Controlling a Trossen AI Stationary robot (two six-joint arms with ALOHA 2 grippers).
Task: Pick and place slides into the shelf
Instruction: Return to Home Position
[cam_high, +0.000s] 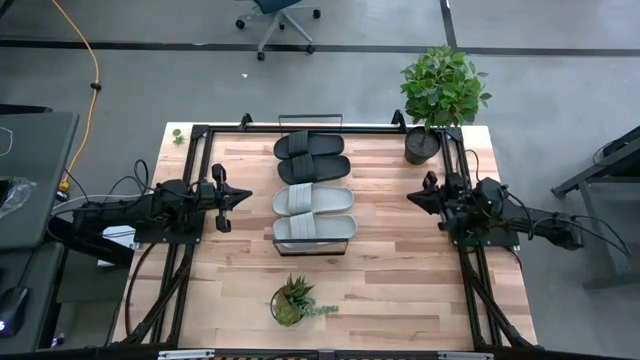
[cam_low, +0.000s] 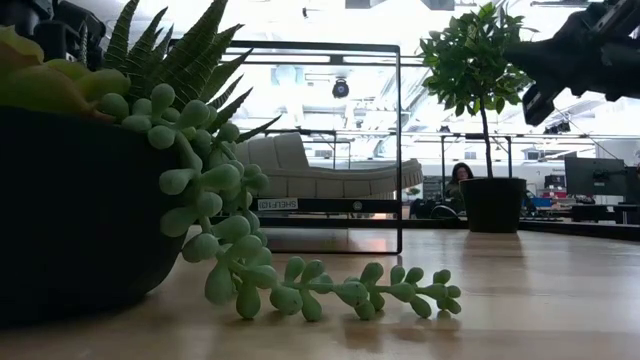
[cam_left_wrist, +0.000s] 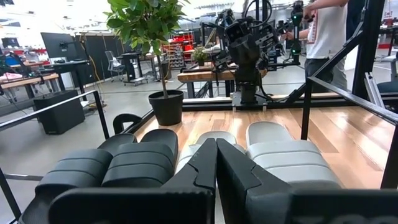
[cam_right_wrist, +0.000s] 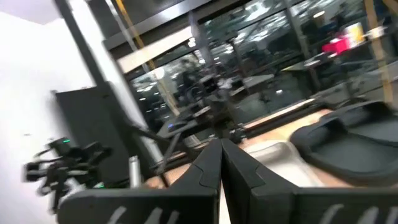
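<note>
Four slides lie side by side on the shelf (cam_high: 312, 251) in the middle of the table, soles down. Two black slides (cam_high: 312, 156) are toward the far edge and two light grey slides (cam_high: 314, 213) toward the near edge. My left gripper (cam_high: 245, 197) hangs shut and level to the left of the shelf, pointing at the slides (cam_left_wrist: 118, 165) and clear of them. My right gripper (cam_high: 412, 196) is shut to the right of the shelf, also apart from the slides (cam_right_wrist: 354, 137). In the low view the nearest grey slide (cam_low: 320, 175) shows inside the wire frame (cam_low: 399, 150).
A potted tree (cam_high: 440, 95) stands at the far right corner and a succulent pot (cam_high: 292, 303) at the near edge. A small plant (cam_high: 177, 134) sits at the far left corner. Black frame rails run along both sides. A person (cam_left_wrist: 323, 31) stands beyond the table's right side.
</note>
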